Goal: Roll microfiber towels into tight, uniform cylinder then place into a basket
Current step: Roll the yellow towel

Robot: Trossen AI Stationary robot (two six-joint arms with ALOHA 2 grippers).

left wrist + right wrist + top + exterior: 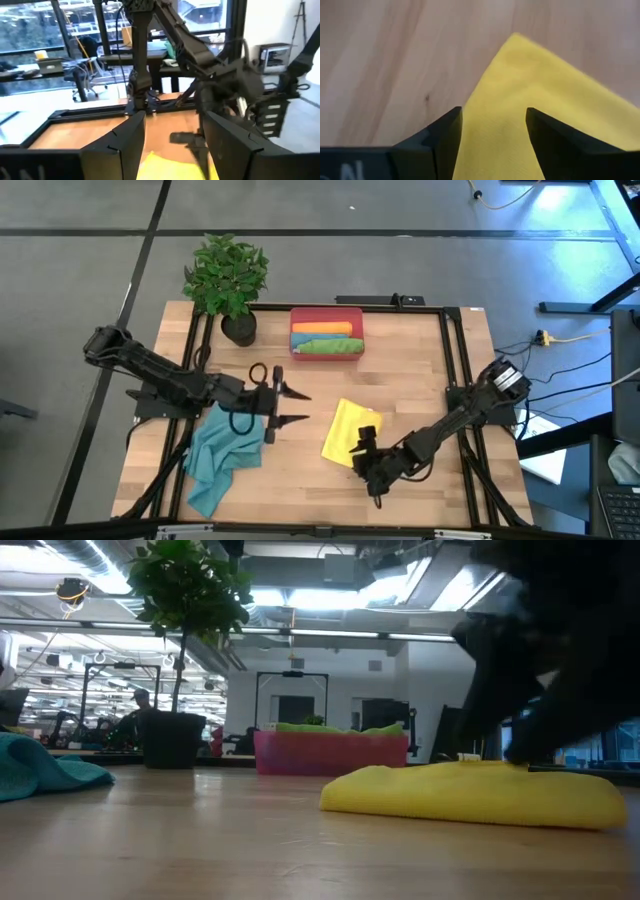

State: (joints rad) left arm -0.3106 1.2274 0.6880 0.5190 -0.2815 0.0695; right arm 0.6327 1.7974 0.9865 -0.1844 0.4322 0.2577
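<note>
A yellow towel (pixel 347 428) lies folded flat on the wooden table, right of centre. My right gripper (pixel 361 443) stands open at its near right part, pointing slantwise down; in its wrist view the fingers (pixel 494 125) straddle yellow cloth (pixel 530 90) short of one corner. My left gripper (pixel 296 406) hangs open and level above the table, left of the yellow towel, with nothing between its fingers. A crumpled teal towel (pixel 218 455) lies below the left arm. The red-pink basket (pixel 326 356) at the far edge holds an orange towel (pixel 322 328) and a green one (pixel 328 345). My right gripper comes at the yellow towel slanting down from the table's near right, with its open fingers over the cloth (pixel 490 145) behind the corner. I cannot tell whether the fingertips touch the cloth. The towel lies flat on the table.
A potted plant (pixel 228 278) stands at the far left corner, beside the basket. A black frame (pixel 455 360) runs along the table's edges. Bare wood lies between the two towels and in front of the basket (pixel 400 380).
</note>
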